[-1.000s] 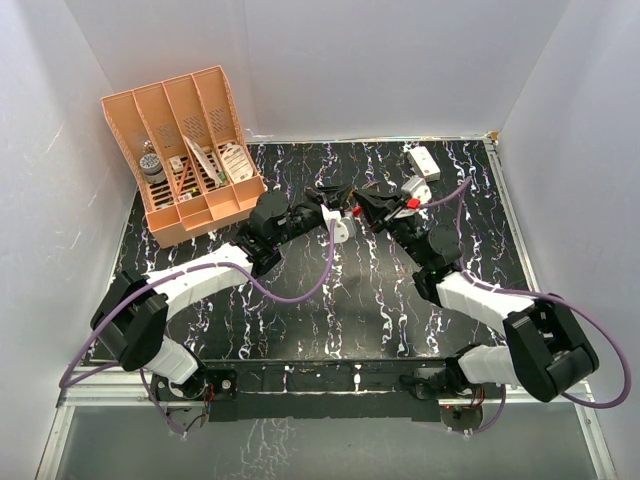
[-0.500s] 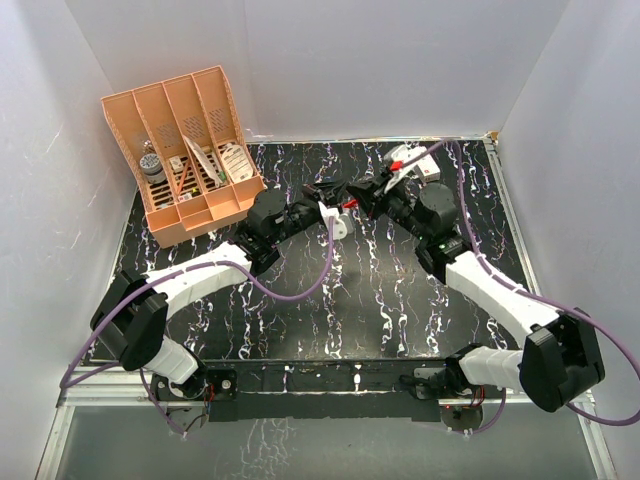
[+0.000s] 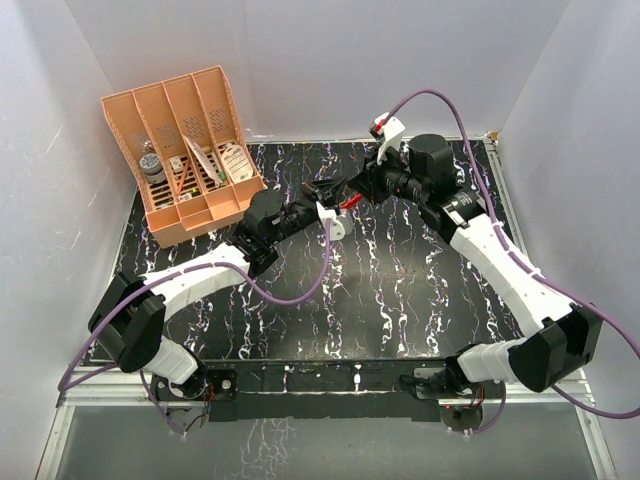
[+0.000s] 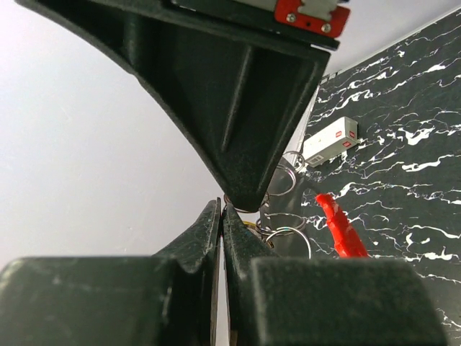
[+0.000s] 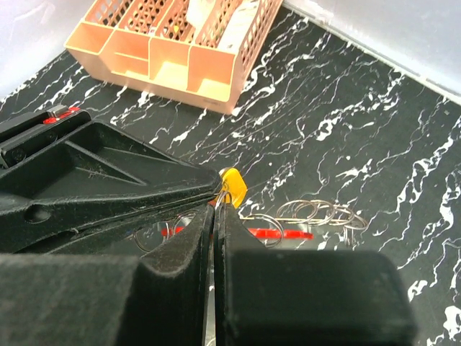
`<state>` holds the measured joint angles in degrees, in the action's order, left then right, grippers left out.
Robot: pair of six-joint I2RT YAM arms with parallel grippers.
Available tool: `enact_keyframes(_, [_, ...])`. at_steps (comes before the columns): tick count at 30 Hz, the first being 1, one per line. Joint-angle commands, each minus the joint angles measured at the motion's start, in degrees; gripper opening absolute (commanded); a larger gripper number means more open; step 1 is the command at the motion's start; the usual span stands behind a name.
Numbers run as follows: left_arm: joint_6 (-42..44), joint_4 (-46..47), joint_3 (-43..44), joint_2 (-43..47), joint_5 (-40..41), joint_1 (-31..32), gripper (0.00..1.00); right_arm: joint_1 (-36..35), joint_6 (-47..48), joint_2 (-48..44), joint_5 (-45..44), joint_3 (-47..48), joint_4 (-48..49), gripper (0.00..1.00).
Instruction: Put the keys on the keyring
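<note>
My left gripper (image 3: 326, 194) and right gripper (image 3: 362, 190) meet tip to tip above the back middle of the table. In the left wrist view the left gripper (image 4: 222, 207) is shut, with a thin wire ring at its tip. In the right wrist view the right gripper (image 5: 216, 204) is shut on a wire ring beside the yellow-headed key (image 5: 234, 186). Several silvery wire rings (image 5: 317, 213) hang from the bunch, which also shows in the left wrist view (image 4: 286, 225). The red keyring band (image 5: 282, 233) hangs with them; it also shows in the top view (image 3: 348, 202) and the left wrist view (image 4: 341, 227). Key blades are hidden.
An orange desk organiser (image 3: 190, 150) stands at the back left, holding small items. A white rectangular box (image 4: 330, 140) lies on the table at the back right; the right arm hides it in the top view. White walls close in the table.
The right arm has risen and swung back, its wrist now high near the rear wall. Its fingertips stay at the left gripper's tip. The left arm has barely moved.
</note>
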<state>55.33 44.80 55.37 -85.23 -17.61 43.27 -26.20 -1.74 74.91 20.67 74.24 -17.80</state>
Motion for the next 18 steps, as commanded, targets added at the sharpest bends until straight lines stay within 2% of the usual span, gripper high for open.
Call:
enact_keyframes(1, [0.37, 2.63, -0.82, 3.04, -2.9, 0.35, 0.0, -1.05, -0.76, 2.39, 5.65, 8.2, -11.48, 0.0])
enact_keyframes(18, [-0.31, 3.55, -3.63, 4.13, -5.74, 0.33, 0.0, -0.97, -1.51, 12.88, 6.3, 17.39, -27.89, 0.0])
